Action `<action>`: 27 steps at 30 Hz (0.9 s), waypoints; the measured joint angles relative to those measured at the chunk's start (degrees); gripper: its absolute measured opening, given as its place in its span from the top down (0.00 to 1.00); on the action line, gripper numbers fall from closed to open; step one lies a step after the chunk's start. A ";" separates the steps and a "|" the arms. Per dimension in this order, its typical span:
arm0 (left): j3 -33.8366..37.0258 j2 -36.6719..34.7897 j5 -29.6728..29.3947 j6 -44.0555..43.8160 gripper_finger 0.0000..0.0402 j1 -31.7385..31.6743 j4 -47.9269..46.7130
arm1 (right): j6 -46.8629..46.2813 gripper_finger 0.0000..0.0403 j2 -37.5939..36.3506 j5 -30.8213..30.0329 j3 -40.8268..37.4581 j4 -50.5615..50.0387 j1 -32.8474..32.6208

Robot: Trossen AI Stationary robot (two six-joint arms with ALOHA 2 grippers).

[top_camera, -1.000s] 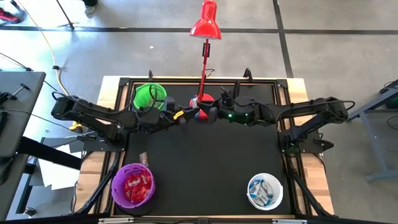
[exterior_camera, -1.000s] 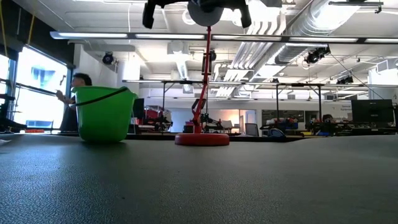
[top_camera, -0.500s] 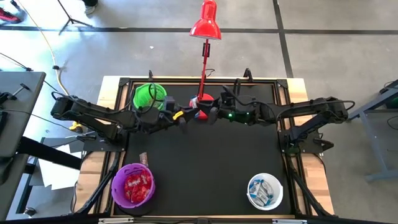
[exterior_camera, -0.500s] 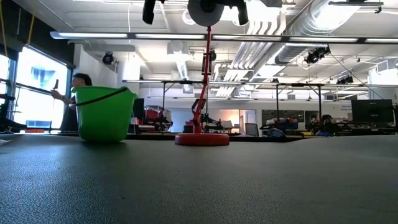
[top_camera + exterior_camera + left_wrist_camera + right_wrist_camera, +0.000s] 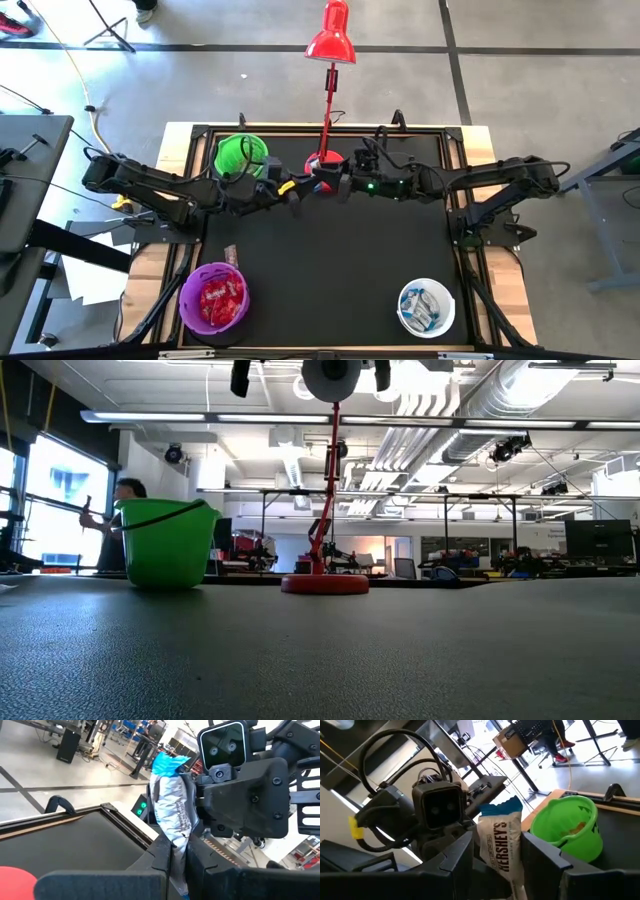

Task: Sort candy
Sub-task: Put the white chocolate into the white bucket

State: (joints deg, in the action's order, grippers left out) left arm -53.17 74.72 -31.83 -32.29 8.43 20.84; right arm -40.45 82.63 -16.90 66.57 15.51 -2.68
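Observation:
A blue-and-white wrapped candy (image 5: 172,805) is held high above the table's far middle, where both grippers meet beside the red lamp base (image 5: 326,160). My left gripper (image 5: 181,862) is shut on it. My right gripper (image 5: 497,857) is open and faces the left one, with a finger on either side of the same candy (image 5: 501,845). From above, the left gripper (image 5: 297,189) and right gripper (image 5: 328,185) almost touch. Red candies fill the purple bowl (image 5: 190,300), and blue-and-white ones lie in the white bowl (image 5: 405,320). My left gripper pinches the candy's lower end (image 5: 179,845) between its two fingers, coming level from the table's left. The wrapper stands upright above the fingers, its blue crimped end (image 5: 167,762) on top, lifted clear of the table.
The green bowl (image 5: 240,155) stands at the far left, close behind my left arm. The red lamp's stem (image 5: 330,470) rises right beside both grippers. One small wrapped piece (image 5: 230,254) lies on the black mat above the purple bowl. A person (image 5: 120,500) stands beyond the table.
My right gripper has crept toward the table's left, closing the distance to the left gripper and the candy it holds. The left arm has kept still.

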 joint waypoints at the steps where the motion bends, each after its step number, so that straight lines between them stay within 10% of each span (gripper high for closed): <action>1: 0.00 0.00 0.00 0.00 0.96 -0.02 0.04 | 0.00 0.62 0.00 -0.04 0.00 0.01 0.00; 27: 0.04 0.00 1.42 1.22 0.96 -0.17 1.70 | -0.02 0.99 -0.13 -0.64 0.00 -0.77 0.02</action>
State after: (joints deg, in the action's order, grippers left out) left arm -53.12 74.72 -30.41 -31.08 8.25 22.55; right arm -40.47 82.50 -17.54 66.57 14.74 -2.66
